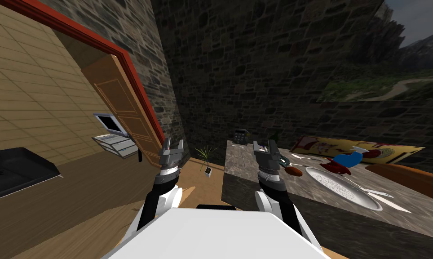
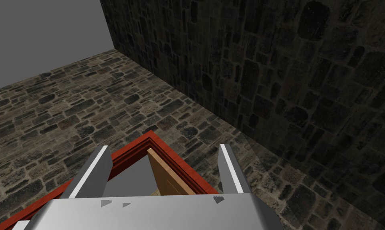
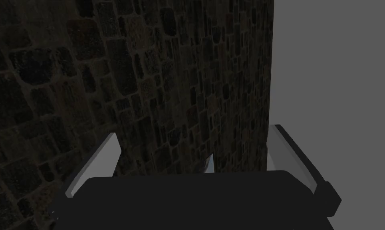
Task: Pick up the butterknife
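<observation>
A dark stone-topped counter (image 1: 238, 168) runs off to my right. Several thin white utensils lie on it: a pointed one (image 1: 303, 157) beyond my right hand, and long pale blades (image 1: 382, 194) beside a round grey plate (image 1: 341, 186). Which of them is the butterknife I cannot tell. My right gripper (image 1: 265, 146) hangs open over the counter's near left part, holding nothing. My left gripper (image 1: 173, 146) is raised and open over the floor left of the counter, also holding nothing. In the wrist views the left fingers (image 2: 98, 169) and the right fingers (image 3: 104, 159) stand wide apart.
On the counter there are also a dark keypad device (image 1: 240, 136), a brown lump (image 1: 294, 171), red (image 1: 334, 167) and blue (image 1: 348, 158) items and a yellow-red flat box (image 1: 346, 146). A small potted plant (image 1: 206, 159) stands on the floor. A red-framed wooden door (image 1: 121, 108), a laptop (image 1: 110, 128) and a black object (image 1: 13, 171) are on my left.
</observation>
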### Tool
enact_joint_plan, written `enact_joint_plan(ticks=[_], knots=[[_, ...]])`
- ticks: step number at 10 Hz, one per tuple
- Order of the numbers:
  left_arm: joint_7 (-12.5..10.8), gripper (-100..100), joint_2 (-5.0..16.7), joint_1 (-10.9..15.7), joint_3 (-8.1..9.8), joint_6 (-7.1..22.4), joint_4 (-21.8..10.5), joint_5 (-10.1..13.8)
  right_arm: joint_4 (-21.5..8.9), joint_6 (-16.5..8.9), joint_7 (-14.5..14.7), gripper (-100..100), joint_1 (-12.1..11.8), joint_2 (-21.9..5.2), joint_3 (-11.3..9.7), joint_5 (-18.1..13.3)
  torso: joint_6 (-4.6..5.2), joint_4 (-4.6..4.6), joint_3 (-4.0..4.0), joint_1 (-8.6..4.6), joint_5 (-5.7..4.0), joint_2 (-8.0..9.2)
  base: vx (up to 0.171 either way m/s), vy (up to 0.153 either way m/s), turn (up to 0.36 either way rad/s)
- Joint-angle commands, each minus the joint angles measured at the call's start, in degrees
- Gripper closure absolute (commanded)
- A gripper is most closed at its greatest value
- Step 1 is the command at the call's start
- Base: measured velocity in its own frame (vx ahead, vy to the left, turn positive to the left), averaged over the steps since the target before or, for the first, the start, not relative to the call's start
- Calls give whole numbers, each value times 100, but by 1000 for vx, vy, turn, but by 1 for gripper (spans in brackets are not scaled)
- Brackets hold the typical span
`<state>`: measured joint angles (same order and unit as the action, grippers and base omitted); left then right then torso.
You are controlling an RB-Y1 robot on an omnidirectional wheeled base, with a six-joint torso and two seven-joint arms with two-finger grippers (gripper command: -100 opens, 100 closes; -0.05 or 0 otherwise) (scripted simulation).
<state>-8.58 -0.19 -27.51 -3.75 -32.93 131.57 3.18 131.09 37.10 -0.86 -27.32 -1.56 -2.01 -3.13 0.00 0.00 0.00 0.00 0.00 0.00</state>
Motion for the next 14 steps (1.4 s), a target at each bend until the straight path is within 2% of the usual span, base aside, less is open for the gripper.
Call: enact_joint_plan(ticks=[1, 5, 6, 8, 9, 10, 11, 12, 13, 14], knots=[[0, 0, 0, 0, 0, 0, 0, 0, -52, -198, -142, -100, 60, -220, 101, 101, 0, 0, 0, 0, 0, 0, -18, 11, 14], [0, 0, 0, 0, 0, 0, 0, 0, -238, -798, -614, -100, 261, -509, 438, 439, 0, 3, 7, 9, 2, 12, -36, 30, 20], [0, 0, 0, 0, 0, 0, 0, 0, -238, -861, -614, -100, 261, -509, 438, 439, -1, 3, 7, 12, 2, 13, -24, 25, 7], [0, 0, 0, 0, 0, 0, 0, 0, -367, -1235, -937, -100, 398, -587, 670, 670, 0, 2, 5, 8, 2, 8, -29, 24, 25], [0, 0, 0, 0, 0, 0, 0, 0, -367, -1316, -937, -100, 398, -587, 670, 670, 0, 3, 7, 8, 2, 12, -32, 21, 5], [0, 0, 0, 0, 0, 0, 0, 0, -440, -1524, -1115, -100, 475, -613, 799, 796, 0, 3, 7, 7, 2, 11, -31, 26, 17], [0, 0, 0, 0, 0, 0, 0, 0, -440, -1568, -1115, -100, 475, -613, 799, 796, 0, 2, 6, 8, 2, 11, -18, 22, 9], [0, 0, 0, 0, 0, 0, 0, 0, -519, -1790, -1303, -100, 555, -630, 935, 928, 0, 2, 5, 8, 2, 8, -22, 23, 23], [0, 0, 0, 0, 0, 0, 0, 0, -519, -1832, -1303, -100, 555, -630, 935, 928, 0, 2, 5, 7, 2, 8, -22, 22, 14], [0, 0, 0, 0, 0, 0, 0, 0, -603, -2039, -1498, -100, 639, -642, 1077, 1065, 0, 2, 5, 8, 2, 8, -29, 33, 25]])
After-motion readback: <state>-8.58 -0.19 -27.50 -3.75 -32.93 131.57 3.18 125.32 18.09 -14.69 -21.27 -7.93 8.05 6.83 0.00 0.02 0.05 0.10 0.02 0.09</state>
